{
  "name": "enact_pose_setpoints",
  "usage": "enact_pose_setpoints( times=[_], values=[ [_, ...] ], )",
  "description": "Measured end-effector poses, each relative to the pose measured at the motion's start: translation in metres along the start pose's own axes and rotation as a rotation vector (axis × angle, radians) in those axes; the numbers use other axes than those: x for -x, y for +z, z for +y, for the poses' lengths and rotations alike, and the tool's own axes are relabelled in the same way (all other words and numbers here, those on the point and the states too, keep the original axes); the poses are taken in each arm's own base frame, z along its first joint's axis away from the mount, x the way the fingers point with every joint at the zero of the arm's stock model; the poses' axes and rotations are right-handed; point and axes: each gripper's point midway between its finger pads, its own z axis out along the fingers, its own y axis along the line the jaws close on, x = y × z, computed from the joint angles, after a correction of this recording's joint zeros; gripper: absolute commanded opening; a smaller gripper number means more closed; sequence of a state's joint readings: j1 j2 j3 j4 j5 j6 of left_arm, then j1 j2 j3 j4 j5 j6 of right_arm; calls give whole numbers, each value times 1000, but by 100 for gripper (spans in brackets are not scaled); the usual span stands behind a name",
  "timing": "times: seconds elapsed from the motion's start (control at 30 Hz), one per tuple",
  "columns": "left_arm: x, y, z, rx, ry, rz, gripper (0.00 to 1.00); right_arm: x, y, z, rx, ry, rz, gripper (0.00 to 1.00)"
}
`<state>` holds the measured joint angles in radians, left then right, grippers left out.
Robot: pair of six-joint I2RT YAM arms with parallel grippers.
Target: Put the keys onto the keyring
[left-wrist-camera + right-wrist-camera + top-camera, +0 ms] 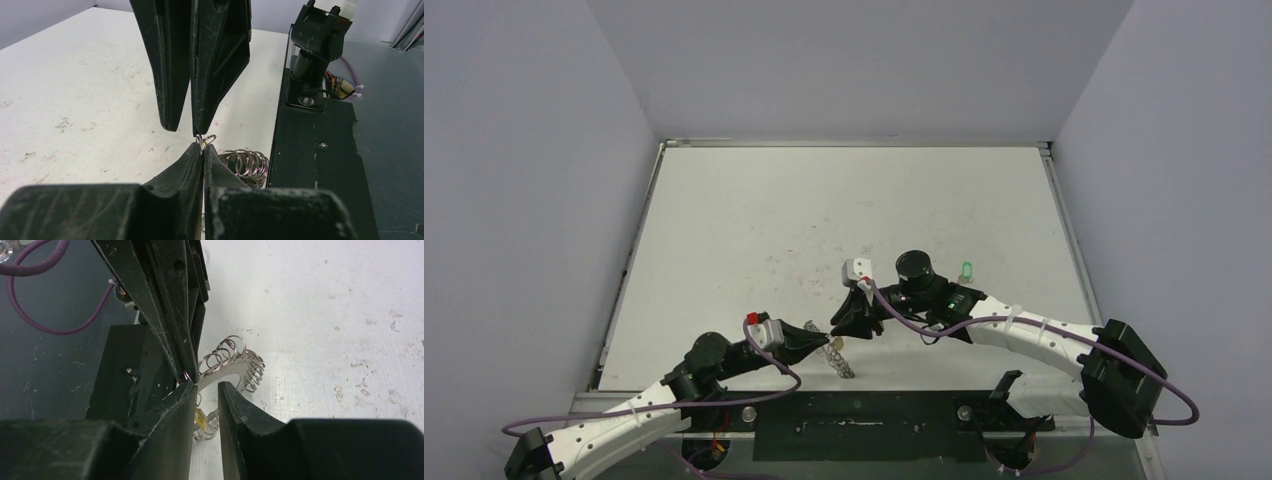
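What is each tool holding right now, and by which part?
Left tool pinches the keyring by one small wire loop on its fringe. Right tool: jaws apart, no clear grip.

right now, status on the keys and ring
Left gripper shut on a keyring loop. Right gripper jaws slightly apart at the ring. Yellow key by the ring; green key loose, well away. Nothing blocking.

White surface (pixel 844 210), grey scuffs and specks. Left tool (pixel 202 147) and right tool (pixel 206 386): matte black, scratched. Flat round metal keyring (pixel 235 371) with wire loops: silver. Tiny green-headed key (pixel 967 269): bright green. Tiny yellow-headed key (pixel 199 416): yellow-orange. Thick cable (pixel 30 265): purple. Arm links (pixel 1034 335): white, black joints.
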<state>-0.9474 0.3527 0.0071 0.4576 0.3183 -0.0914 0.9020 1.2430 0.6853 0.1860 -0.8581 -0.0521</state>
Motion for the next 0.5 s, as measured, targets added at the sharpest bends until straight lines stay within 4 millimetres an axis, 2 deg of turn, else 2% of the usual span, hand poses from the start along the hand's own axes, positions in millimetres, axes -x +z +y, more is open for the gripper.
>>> enact_pose_setpoints(
  times=[0.2,0.4,0.5],
  values=[
    [3,1,0,-1,4,-12,0,-14,-4,0,-6,28,9,25],
    [3,1,0,-2,4,-13,0,-13,-3,2,5,32,-4,24],
    [3,1,0,-1,4,-12,0,-15,-2,4,11,42,-11,20]
  ],
)
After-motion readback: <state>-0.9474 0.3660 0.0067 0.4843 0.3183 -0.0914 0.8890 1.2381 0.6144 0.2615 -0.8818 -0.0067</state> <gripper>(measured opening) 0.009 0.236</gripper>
